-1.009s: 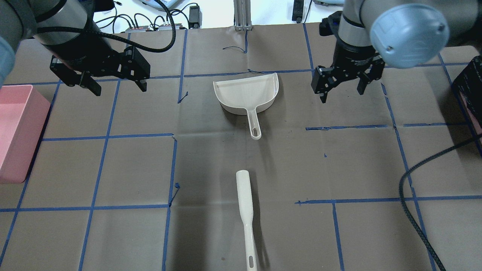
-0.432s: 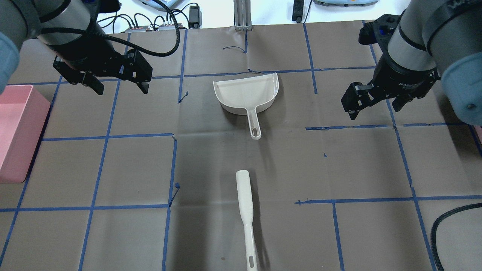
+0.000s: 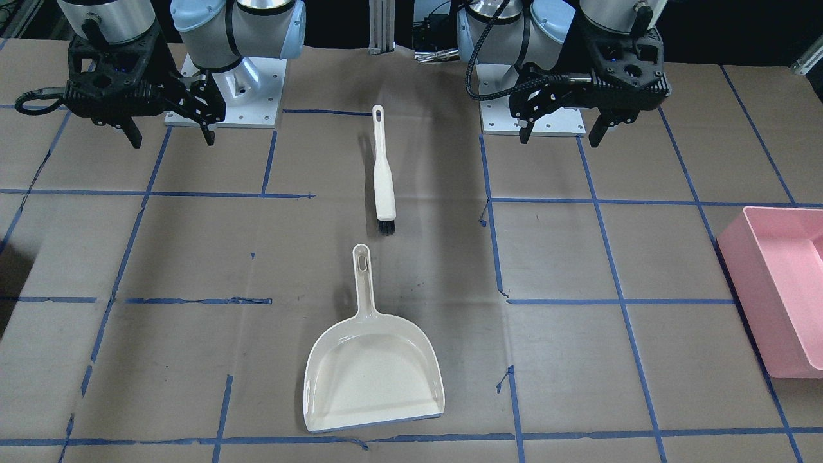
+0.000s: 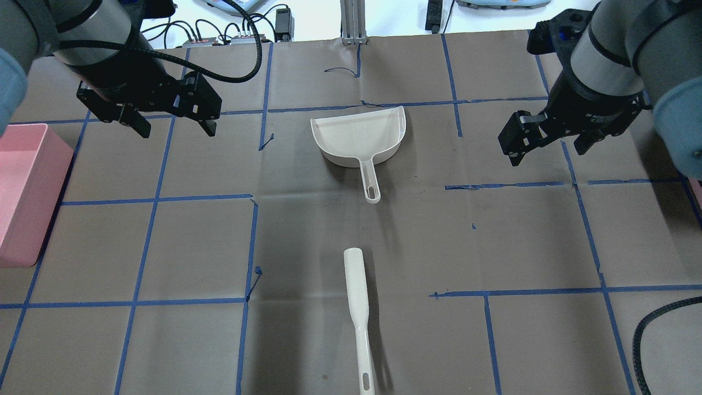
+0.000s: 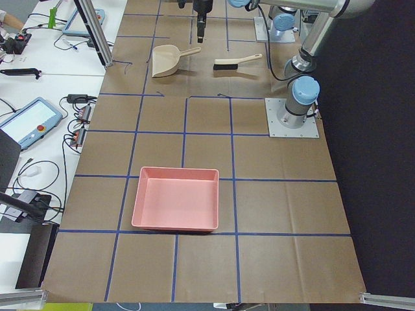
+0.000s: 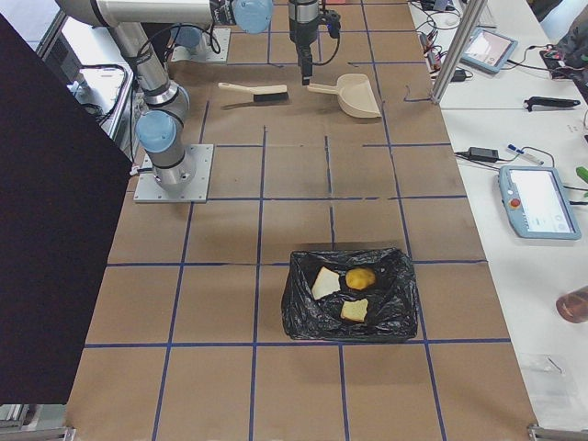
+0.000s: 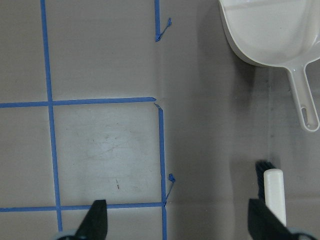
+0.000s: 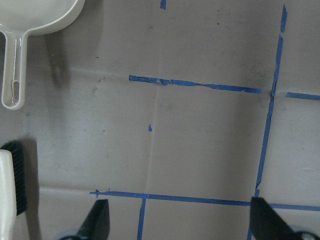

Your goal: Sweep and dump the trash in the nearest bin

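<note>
The trash lies in a black bag-lined bin [image 6: 301,312] in the exterior right view: a bitten bread slice [image 6: 324,283], a yellow-brown potato lump [image 6: 359,278] and a sandwich chunk [image 6: 354,310]. An empty white dustpan [image 4: 359,137] lies mid-table, handle toward the robot. A white brush [image 4: 357,307] lies nearer the robot. My left gripper [image 4: 176,130] is open and empty, hovering left of the dustpan. My right gripper [image 4: 547,153] is open and empty, hovering to its right. In the front view the left gripper [image 3: 559,136] and right gripper [image 3: 172,140] flank the brush [image 3: 383,173].
An empty pink bin [image 4: 22,186] stands at the table's left edge, also in the exterior left view [image 5: 175,227]. Blue tape lines grid the brown table cover. A black cable [image 4: 639,340] loops in at the lower right. Cables and devices lie beyond the far edge.
My right arm has swung to the right, away from the dustpan, still open. My left gripper has barely shifted. The dustpan and brush have not moved.
</note>
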`<action>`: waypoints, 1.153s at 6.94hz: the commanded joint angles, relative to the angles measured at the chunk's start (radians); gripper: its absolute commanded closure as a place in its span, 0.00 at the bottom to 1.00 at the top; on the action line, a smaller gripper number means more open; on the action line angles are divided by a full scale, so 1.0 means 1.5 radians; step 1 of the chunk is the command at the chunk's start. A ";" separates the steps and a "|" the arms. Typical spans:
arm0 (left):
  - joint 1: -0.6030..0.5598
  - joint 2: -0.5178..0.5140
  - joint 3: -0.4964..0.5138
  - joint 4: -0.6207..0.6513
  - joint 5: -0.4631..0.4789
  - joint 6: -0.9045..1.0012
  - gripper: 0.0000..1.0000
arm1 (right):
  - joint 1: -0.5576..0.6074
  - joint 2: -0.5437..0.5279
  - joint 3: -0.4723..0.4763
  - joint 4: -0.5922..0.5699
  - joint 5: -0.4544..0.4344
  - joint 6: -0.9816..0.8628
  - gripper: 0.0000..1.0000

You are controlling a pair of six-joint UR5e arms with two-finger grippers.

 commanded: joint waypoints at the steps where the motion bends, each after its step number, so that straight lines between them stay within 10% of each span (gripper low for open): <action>1: 0.000 -0.003 0.000 0.001 0.013 0.000 0.00 | 0.001 0.016 -0.008 -0.005 0.017 0.004 0.00; 8: 0.000 -0.009 -0.009 0.003 0.013 -0.001 0.00 | 0.000 0.049 -0.046 -0.003 0.008 0.003 0.00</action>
